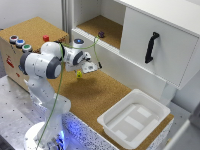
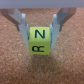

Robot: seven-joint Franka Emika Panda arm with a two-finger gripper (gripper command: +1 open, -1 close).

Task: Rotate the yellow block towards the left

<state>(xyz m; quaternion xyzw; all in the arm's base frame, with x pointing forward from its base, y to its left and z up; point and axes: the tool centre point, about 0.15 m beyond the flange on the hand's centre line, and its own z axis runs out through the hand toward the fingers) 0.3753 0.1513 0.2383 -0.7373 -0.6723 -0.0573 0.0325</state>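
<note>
The yellow block (image 1: 79, 74) is a tiny bright yellow cube held above the cork table surface (image 1: 100, 95), towards the exterior view's left. In the wrist view the block (image 2: 41, 41) shows dark letter marks on two faces. My gripper (image 1: 85, 69) stands just over it. In the wrist view my gripper (image 2: 41, 29) has a finger (image 2: 23, 24) pressed to each side of the block, so it is shut on the block. The block is held well above the cork.
A small red block (image 1: 46, 38) and coloured round buttons (image 1: 20, 43) are on the cork-topped box at the back left. A small dark purple object (image 1: 101, 34) lies in the open cabinet bay. A white tray (image 1: 134, 117) stands at the front right. A cabinet door with a black handle (image 1: 151, 47) is at the right.
</note>
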